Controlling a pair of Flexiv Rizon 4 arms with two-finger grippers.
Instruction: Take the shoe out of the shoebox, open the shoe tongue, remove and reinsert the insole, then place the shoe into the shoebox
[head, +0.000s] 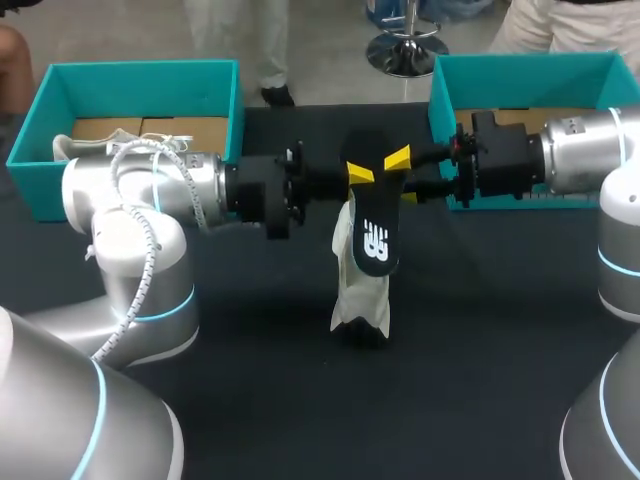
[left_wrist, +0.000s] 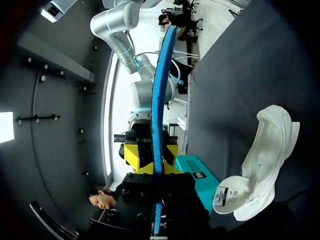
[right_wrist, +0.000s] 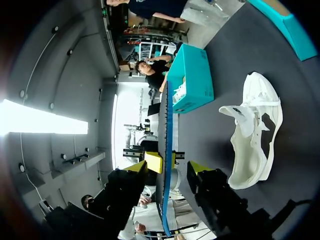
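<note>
Well past halfway, I judge: the shoe (head: 352, 295) is out of its box and stands on its sole on the surface (head: 250, 400), its tongue folded open, and the insole (head: 375, 240) is out of it. The insole hangs level in the air just above the shoe. The left pincer (left_wrist: 156, 154) is clamped on the insole, a tip pressing each face. The right pincer (right_wrist: 167, 169) stands open above the shoe, one finger on each side of the insole with a gap showing, so it grips nothing. Beyond the shoe stand the left box (head: 130, 68) and the right box (head: 530, 62); which one is meant I cannot tell. Left to do: slide the insole back into the shoe, then set the shoe into a box.
</note>
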